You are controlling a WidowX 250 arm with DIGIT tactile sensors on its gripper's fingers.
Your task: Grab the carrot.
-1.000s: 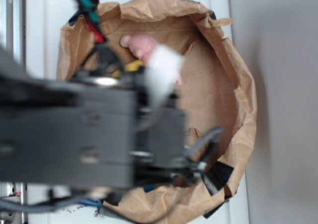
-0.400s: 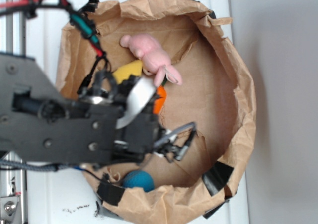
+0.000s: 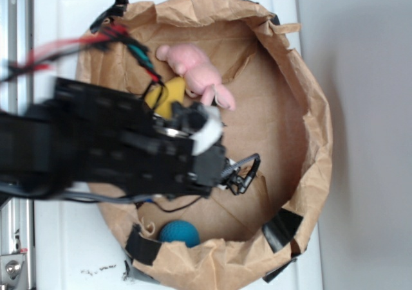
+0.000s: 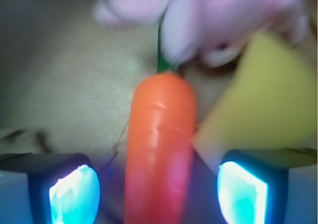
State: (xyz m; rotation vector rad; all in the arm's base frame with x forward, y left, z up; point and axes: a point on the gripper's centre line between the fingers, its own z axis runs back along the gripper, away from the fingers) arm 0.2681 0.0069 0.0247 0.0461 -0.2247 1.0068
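End effector [image 4: 158,184] fingers stand wide apart, holding nothing, one on each side of the carrot [image 4: 160,149], which lies between them on the brown paper, its green stem pointing far toward the pink plush [image 4: 223,20]. It looks light, rigid and glossy (likely slippery), so the thick ridged part near the stem seems the surest place to pinch. Just right of it sits a soft yellow sponge wedge [image 4: 263,100]; a blue ball [image 3: 179,232] rests inside the crumpled paper bag [image 3: 309,110] on the white worktop [image 3: 58,20].

Exterior camera's looking straight down on the crumpled brown paper bag [image 3: 309,110]; wrist camera's in close, facing twelve o'clock. Both share the pink plush toy [image 3: 193,68] [image 4: 238,15].
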